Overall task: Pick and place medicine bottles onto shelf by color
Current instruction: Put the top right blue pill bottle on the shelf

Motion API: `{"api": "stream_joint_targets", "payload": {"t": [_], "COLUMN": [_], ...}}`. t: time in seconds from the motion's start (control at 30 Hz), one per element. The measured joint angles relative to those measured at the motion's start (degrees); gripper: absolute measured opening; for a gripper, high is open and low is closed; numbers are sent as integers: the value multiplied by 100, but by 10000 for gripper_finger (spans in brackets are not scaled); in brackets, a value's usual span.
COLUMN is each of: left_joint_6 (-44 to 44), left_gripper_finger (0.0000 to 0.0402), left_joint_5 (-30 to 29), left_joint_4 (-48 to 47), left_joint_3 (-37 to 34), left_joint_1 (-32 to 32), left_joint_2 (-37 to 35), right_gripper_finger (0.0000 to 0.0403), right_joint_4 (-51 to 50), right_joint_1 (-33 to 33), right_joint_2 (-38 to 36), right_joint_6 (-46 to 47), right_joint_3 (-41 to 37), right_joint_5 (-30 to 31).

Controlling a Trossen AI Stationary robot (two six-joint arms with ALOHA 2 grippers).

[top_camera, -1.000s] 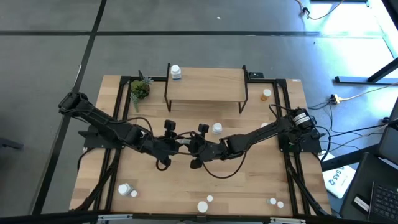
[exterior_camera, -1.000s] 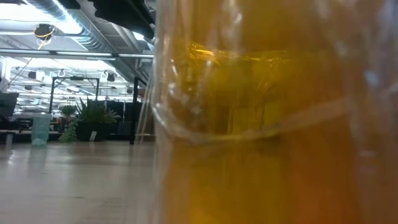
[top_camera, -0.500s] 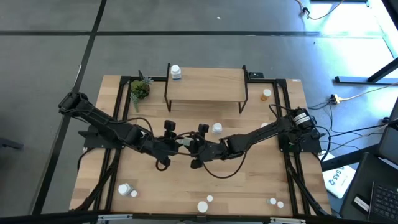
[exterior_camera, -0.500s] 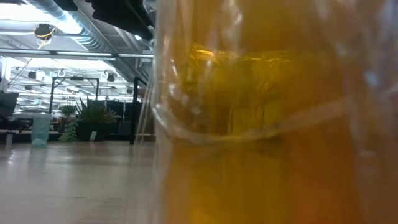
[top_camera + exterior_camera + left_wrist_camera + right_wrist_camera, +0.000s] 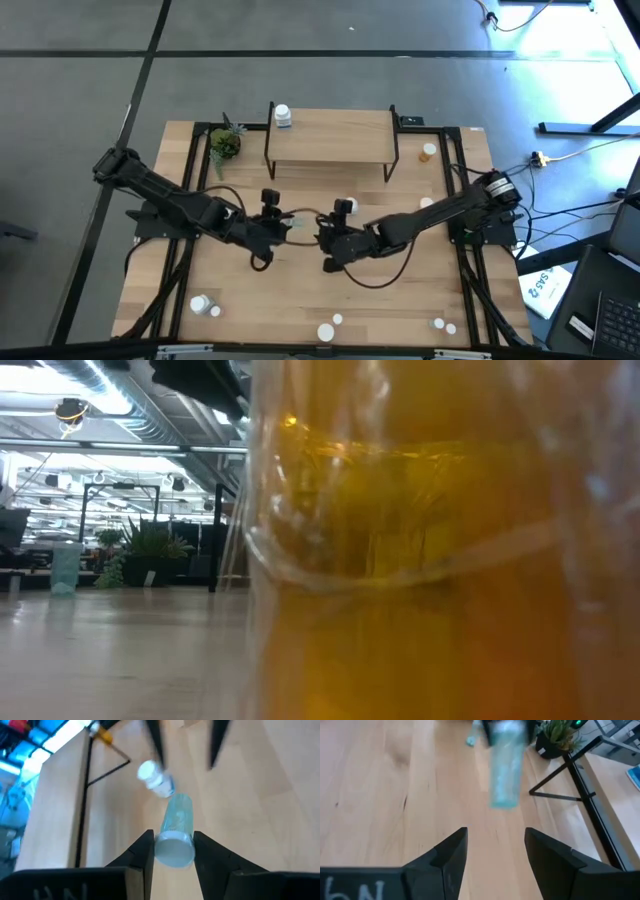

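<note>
**Handover just completed at mid-table**

Shows the right gripper (image 5: pixel 495 851) newly spread wide and drawn back toward the right, where half a second ago it met the left gripper (image 5: pixel 173 851) at the centre of the tabletop (image 5: pixel 400 300). Leaves the pale green bottle (image 5: pixel 176 827) pinched at its capped end between the left fingers alone, lying roughly level and held out toward the right arm. Reads as a pass from right to left now finished. Frees the right arm for another pick and commits the left arm to the carry. Still calls for placement on the shelf (image 5: pixel 330 135), which stands at the far side, well apart from the held bottle.

Places a white bottle (image 5: pixel 156 779) on the table just beyond the held one, close to the right gripper in the high view and likely to be nudged on any swing that way. Finds only one white-capped bottle (image 5: pixel 283 116) on the shelf so far, at its far left corner. Puts a small potted plant (image 5: pixel 224 145) just left of the shelf, beside the left arm's probable path. Locates an orange bottle (image 5: pixel 428 152) on the table right of the shelf, and further bottles along the near edge: near left (image 5: pixel 203 304), near centre (image 5: pixel 326 331) and near right (image 5: pixel 440 324). Loses most of the low view to an orange translucent object (image 5: pixel 430 560) pressed against the lens, probably another bottle.
</note>
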Motion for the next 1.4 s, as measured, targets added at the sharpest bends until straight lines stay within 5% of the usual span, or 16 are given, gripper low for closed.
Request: {"api": "stream_joint_targets", "payload": {"t": [0.57, 1.07, 1.4], "left_joint_6": [-151, -1492, -1356], "left_gripper_finger": [100, 100, 100], "left_joint_5": [447, 1965, 2280], "left_joint_4": [-2693, -5135, -5275], "left_joint_3": [3086, 3144, 3139], "left_joint_1": [1777, 2260, 1993], "left_joint_2": [54, 934, 2406], "right_gripper_finger": [200, 200, 200], "right_joint_4": [-1388, -1386, -1442], "right_joint_1": [153, 153, 278], "right_joint_2": [-856, -911, -952], "right_joint_6": [948, 1209, 1217], "right_joint_3": [2, 2, 2], "right_joint_5": [9, -49, -225]}}
